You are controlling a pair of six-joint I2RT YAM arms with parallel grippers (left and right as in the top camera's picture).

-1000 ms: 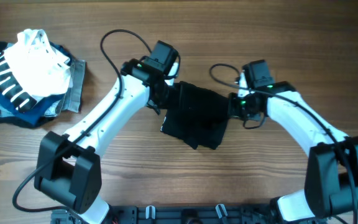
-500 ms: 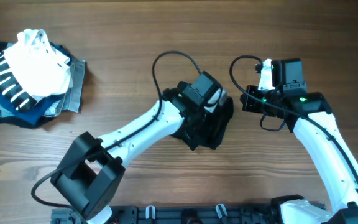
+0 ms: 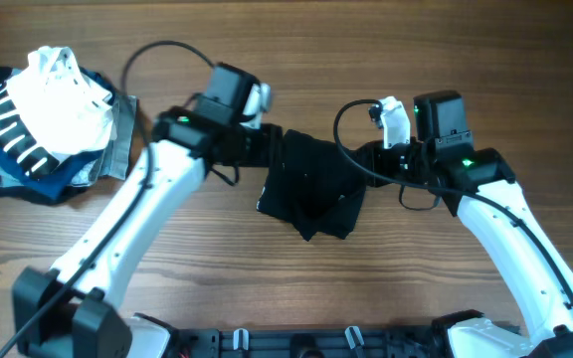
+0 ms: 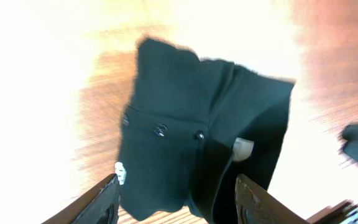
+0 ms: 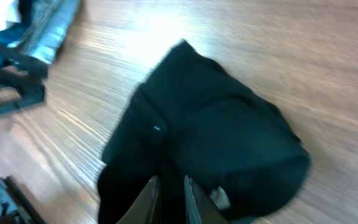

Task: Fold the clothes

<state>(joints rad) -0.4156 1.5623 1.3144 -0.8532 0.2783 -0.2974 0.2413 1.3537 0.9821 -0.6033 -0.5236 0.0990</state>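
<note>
**Inspector:** State of both claws, and location of the garment?

**Arm:** The black garment lies as a compact folded bundle on the wooden table [image 3: 416, 60], mid-table, between my two claws. My left claw [image 4: 180, 200] is released, its fingers wide apart, well above the bundle's left side with nothing caught between them. My right claw [image 5: 171, 196] hovers well above the right edge, its jaws nearly together over dark cloth. No layer is pinched there.

**Inspector:** Hazards from here?

**Arm:** Three, in my judgement.
- If my right claw takes hold of a layer and draws away, the soft fabric would drag and the top fold would peel open.
- The bundle's lower edge is uneven, with a corner poking out. Pressing or sliding it as it lies would set that skew in.
- My left fingers would be close enough to snag the edge on any sideways move if lowered.

The heap of other garments [image 3: 48, 109] lies well apart and poses no risk.
</note>
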